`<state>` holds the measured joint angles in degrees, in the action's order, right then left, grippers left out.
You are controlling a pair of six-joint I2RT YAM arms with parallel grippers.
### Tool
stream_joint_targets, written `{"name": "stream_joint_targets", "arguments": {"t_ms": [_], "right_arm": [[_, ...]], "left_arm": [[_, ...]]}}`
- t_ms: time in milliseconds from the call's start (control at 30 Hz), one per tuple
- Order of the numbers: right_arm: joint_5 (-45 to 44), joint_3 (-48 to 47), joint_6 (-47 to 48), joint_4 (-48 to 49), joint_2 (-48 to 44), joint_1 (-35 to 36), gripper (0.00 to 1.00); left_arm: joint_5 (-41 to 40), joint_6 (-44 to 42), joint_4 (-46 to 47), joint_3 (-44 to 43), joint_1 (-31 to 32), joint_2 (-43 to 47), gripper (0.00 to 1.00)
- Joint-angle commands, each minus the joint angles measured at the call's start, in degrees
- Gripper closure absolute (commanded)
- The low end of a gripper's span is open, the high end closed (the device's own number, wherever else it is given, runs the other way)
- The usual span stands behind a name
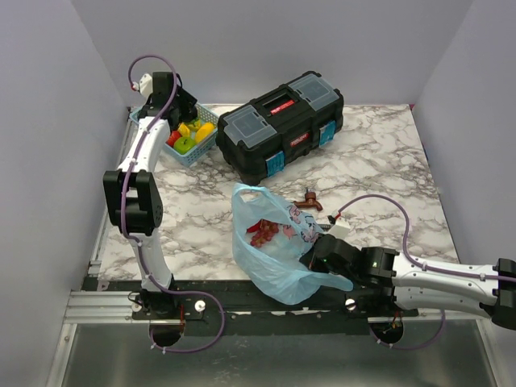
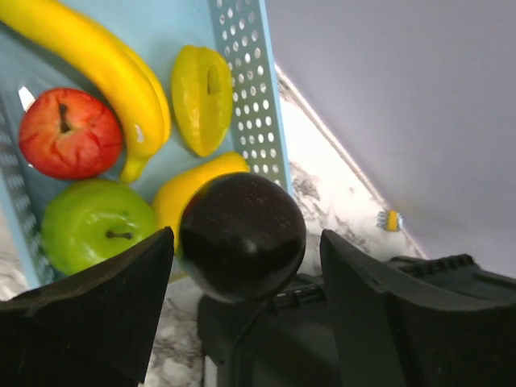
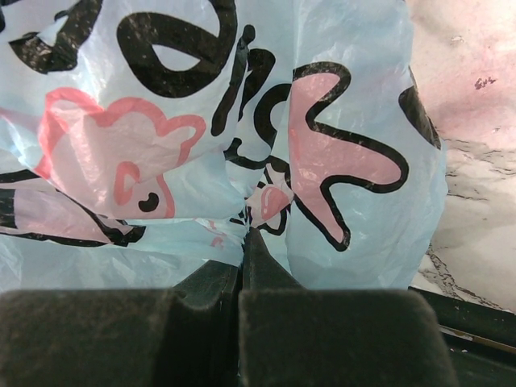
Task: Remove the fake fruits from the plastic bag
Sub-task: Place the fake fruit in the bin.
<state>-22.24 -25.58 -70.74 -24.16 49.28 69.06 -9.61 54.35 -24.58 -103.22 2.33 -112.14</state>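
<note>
While poised above the blue basket [image 2: 254, 97] of fruits [image 2: 97, 222], left tool [image 2: 247, 235] released, dark round fruit [image 2: 234, 262] loose between its fingers [image 2: 97, 306]. At the desk's [image 1: 379, 161] near edge, right tool [image 3: 242, 251] clenched on the plastic bag [image 1: 274, 270], reddish fruit [image 1: 262, 232] inside; black toolbox [image 1: 282, 125] behind, brown tap [image 1: 308, 199] just beside.

Can identify the reddish pieces [image 1: 263, 232] inside the plastic bag [image 1: 278, 270], lower centre of the top view: red grapes, with what looks like a red pepper. Cuts off banana [image 2: 105, 64] at upper-left edge.
</note>
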Motion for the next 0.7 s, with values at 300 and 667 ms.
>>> {"name": "stream_joint_targets", "arguments": {"t_ms": [300,667], "right_arm": [[0.01,-0.94,-0.19,1.17,2.04,0.39,0.99],[0.76,-0.51,0.04,3.46,3.65,0.38,0.99]], "left_arm": [[8.21,-1.48,-5.03,6.36,-1.27,7.9,0.2],[28.32,-7.21,-3.07,7.47,7.44,21.35,0.26]]}}
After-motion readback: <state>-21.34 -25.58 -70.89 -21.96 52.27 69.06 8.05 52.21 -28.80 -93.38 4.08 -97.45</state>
